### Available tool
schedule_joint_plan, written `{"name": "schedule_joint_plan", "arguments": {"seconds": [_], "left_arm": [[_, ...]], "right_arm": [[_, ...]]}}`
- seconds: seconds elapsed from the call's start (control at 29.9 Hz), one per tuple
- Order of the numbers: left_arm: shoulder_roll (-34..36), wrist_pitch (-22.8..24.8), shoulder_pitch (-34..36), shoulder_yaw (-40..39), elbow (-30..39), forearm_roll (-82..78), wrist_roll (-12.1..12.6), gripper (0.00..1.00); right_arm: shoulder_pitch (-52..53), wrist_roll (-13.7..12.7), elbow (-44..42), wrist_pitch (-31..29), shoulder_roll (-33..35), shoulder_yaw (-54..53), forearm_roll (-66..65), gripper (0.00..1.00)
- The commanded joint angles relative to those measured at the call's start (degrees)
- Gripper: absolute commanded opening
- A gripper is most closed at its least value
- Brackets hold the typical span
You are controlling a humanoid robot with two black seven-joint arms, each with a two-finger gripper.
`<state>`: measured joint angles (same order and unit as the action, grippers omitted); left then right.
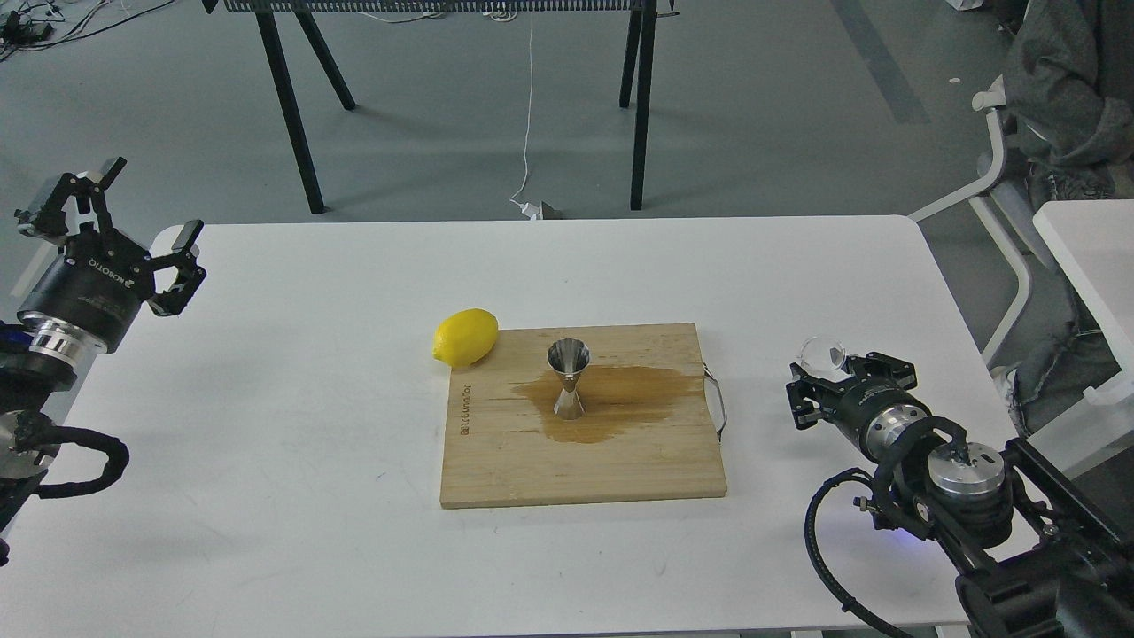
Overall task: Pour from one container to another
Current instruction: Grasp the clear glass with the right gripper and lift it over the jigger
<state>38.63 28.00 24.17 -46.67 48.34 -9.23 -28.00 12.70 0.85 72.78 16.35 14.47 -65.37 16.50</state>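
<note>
The steel jigger (568,377) stands upright on the wooden cutting board (620,470), in the middle of a brown spill (633,394). The small clear cup (821,354) is off the board to the right, above the table, with my right gripper (837,379) shut on it. It is too small for me to see any contents. At the table's far left edge my left gripper (142,204) is raised, its fingers spread wide and nothing between them.
A lemon (466,337) lies against the board's back left corner. The board has a wire handle (716,403) on its right side. Behind the white table (266,443) stands a black-legged frame, and a seated person is at the right.
</note>
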Motion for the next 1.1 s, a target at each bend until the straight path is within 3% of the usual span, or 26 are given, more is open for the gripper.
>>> {"name": "schedule_joint_plan", "arguments": {"seconds": [0.0,0.17,0.57,1.07], "left_arm": [[-0.14,0.0,0.08,0.0,0.0,0.0,0.0,0.96],[-0.14,0.0,0.08,0.0,0.0,0.0,0.0,0.96],[-0.14,0.0,0.0,0.09,0.0,0.0,0.0,0.97],[-0.49,0.0,-0.09,0.09,-0.08,0.0,0.0,0.97]], "right_arm": [[3.2,-0.58,4.11,1.05,0.21,0.85,-5.76,0.41],[8.55,-1.82,5.79,0.97,0.12,5.94,-13.5,0.41],[20.25,-1.73,5.79,0.53,-0.58,21.85,-18.78,0.41],[26.41,-1.9,5.61,0.88,-0.58,33.55,-25.28,0.4]]}}
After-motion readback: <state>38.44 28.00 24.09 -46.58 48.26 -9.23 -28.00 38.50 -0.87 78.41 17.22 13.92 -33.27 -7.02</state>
